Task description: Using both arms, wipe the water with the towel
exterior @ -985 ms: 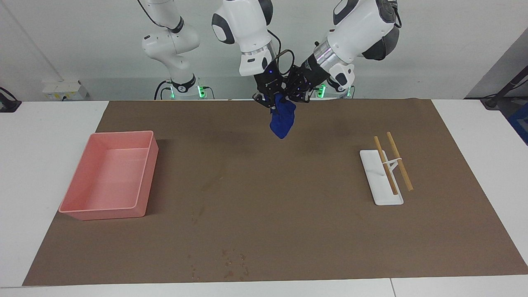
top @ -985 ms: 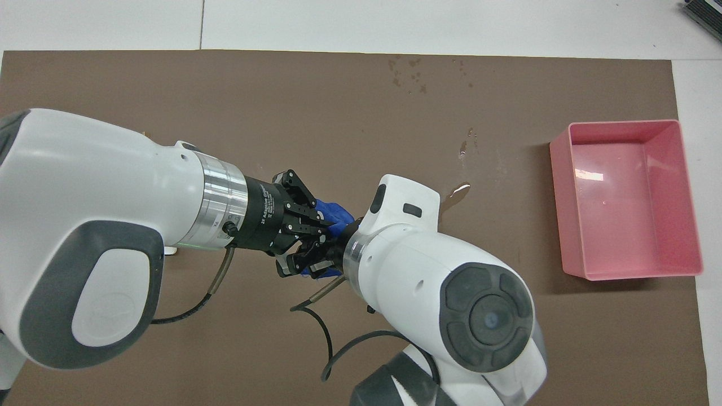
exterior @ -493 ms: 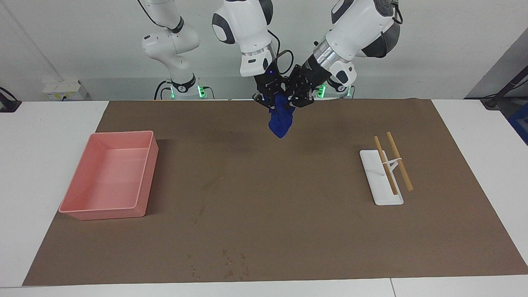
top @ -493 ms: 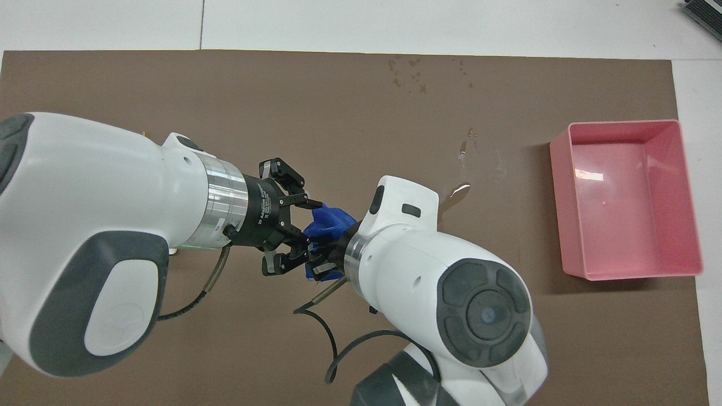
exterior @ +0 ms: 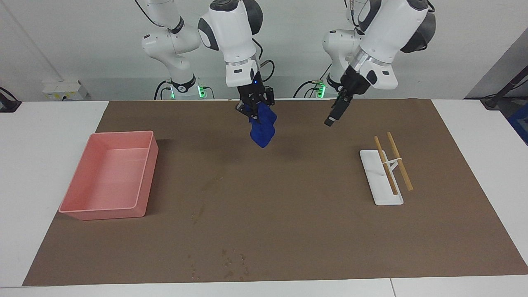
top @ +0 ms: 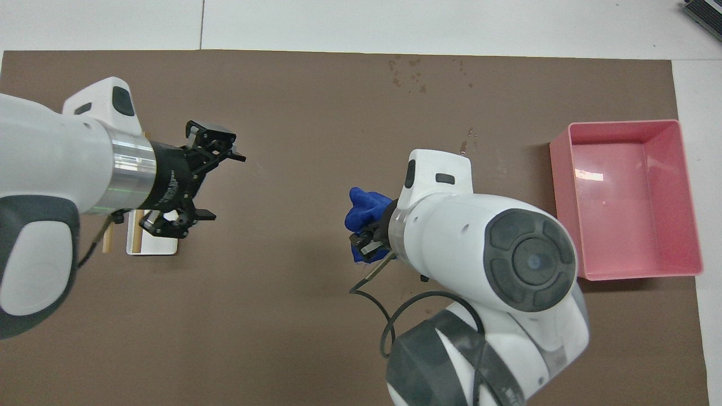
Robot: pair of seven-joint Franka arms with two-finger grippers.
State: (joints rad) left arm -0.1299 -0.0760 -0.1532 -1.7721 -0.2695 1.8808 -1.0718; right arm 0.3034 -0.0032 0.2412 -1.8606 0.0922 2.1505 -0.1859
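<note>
The right end effector (exterior: pixel 255 112), black and two-fingered on its white jointed arm, hangs in the air clamped on the small royal-blue soft cloth towel (exterior: pixel 262 127), which droops below its fingers as a bunched fold. The towel is clear of the table (exterior: pixel 37 123) and hangs over the brown mat (exterior: pixel 288 214), on the side of the pink rectangular plastic tray (exterior: pixel 108 177) that faces the left arm's end of the table. The tray sits on the mat at the right arm's end of the table.

The left end effector (top: pixel 211 177) is raised over the mat, well apart from the towel, with its fingers spread apart and nothing between them. It is up over the area near the white rectangular holder (exterior: pixel 380 178), which lies on the mat with two slim tan wooden sticks (exterior: pixel 392 162) resting across it.

The water (top: pixel 458 194) shows as a faint damp patch on the mat, beside the tray on the side toward the towel. A cluster of small tan stain dots (exterior: pixel 231 264) marks the mat farther from the robots than the tray.
</note>
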